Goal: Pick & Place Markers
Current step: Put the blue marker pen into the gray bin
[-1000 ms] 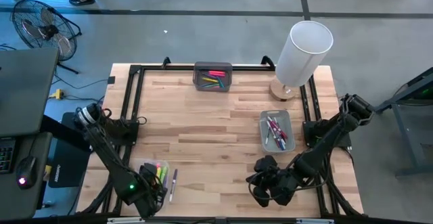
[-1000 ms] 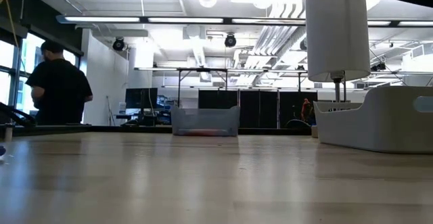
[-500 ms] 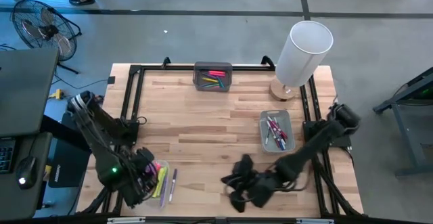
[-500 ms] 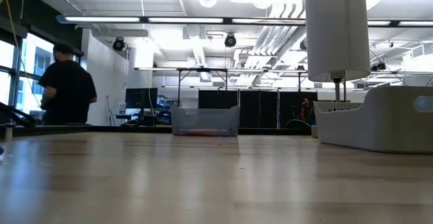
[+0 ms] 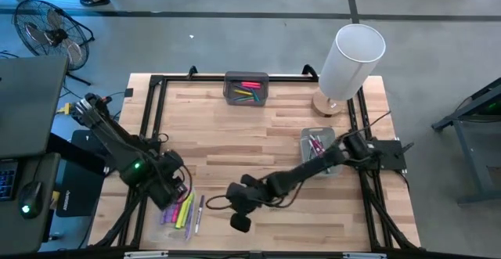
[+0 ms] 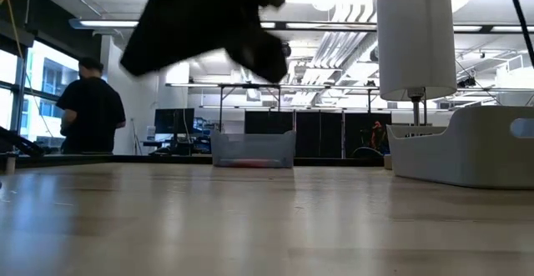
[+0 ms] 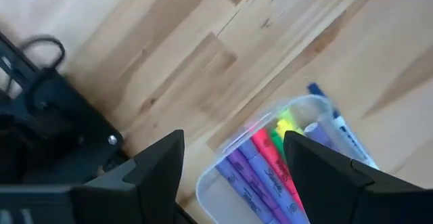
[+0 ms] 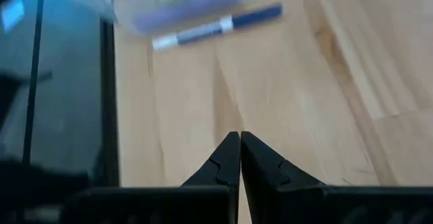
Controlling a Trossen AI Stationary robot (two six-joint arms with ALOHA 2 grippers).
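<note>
The loose blue marker (image 8: pixel 216 26) lies crosswise just ahead of the clenched, empty right gripper (image 8: pixel 239 158); the left gripper (image 7: pixel 233 160) hovers released over the clear bin (image 7: pixel 216 176).

Surface (image 5: pixel 250 134): pale wood planks, black frame along its edges.
Far edge, middle: grey tray (image 5: pixel 246 88) of markers (image 5: pixel 249 91).
Far right corner: white lamp (image 5: pixel 348 63).
Right edge: light-grey tray (image 5: pixel 319 152).
Near left corner: clear bin (image 5: pixel 179 206); loose blue-capped marker (image 5: pixel 199 213) beside it.
</note>
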